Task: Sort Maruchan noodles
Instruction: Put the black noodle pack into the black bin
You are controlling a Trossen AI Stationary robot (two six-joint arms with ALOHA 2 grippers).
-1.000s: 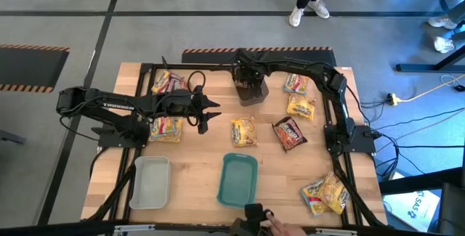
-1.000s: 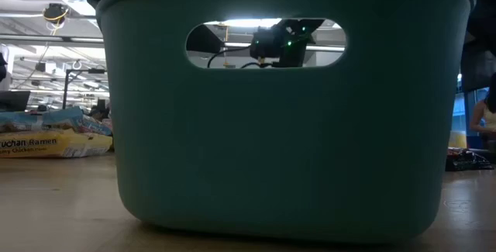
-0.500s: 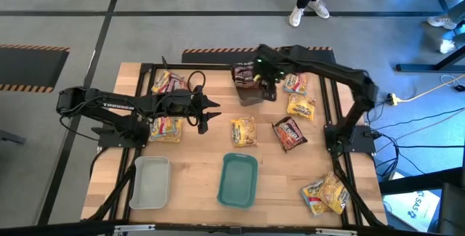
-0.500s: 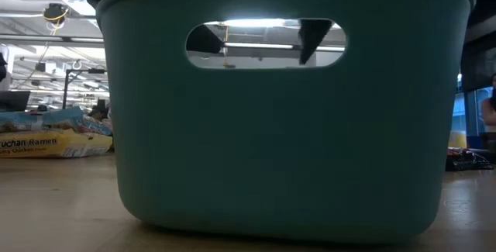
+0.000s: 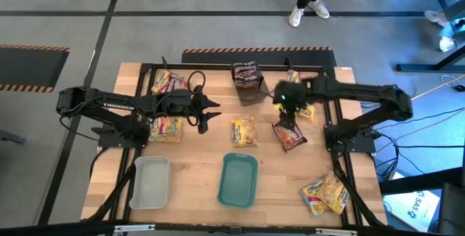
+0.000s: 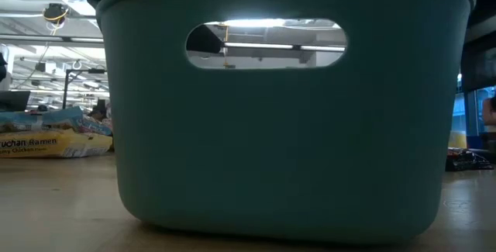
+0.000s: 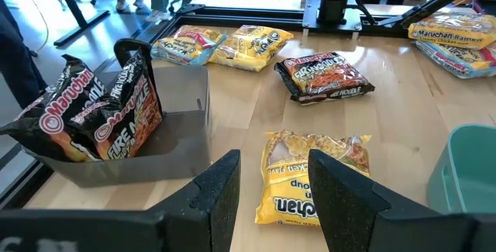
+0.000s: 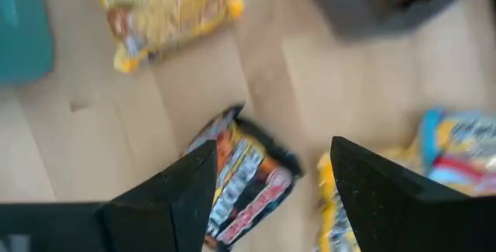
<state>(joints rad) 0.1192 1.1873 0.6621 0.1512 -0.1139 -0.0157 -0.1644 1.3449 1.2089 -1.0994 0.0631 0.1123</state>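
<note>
**Dark packet next, most of the sorting still ahead**

My right pincer [image 5: 289,104] hangs above the counter [image 5: 196,160] with its two dark fingers [image 8: 174,198] spread and nothing between them. Directly below, seen past those fingers, lies a dark maroon-black packet [image 5: 289,133], flat on the wood and apart from me. My left pincer [image 5: 206,114] waits over the counter's left half, its fingers parted about halfway and empty; a yellow packet [image 7: 311,176] lies on the wood just beyond them.

As I judge it, the sorting is only begun. The grey tray [image 5: 249,91] at the far edge holds dark packets [image 7: 101,108] standing on end, leaning together. The teal tray [image 5: 238,180] and the translucent white tray [image 5: 150,183] near the front edge look empty. Loose noodles remain all round: yellow packets near my right pincer [image 5: 301,107], a pair at the front right corner [image 5: 325,194], a few on the left [image 5: 166,128].

The packets are thin, rectangular, crinkly plastic, glossy, with ragged sealed ends; they would likely slip and buckle when pinched. The trays are smooth moulded plastic with rounded corners, and the teal one has a slot handle [image 6: 265,45]. The counter is pale, matt wood.
</note>
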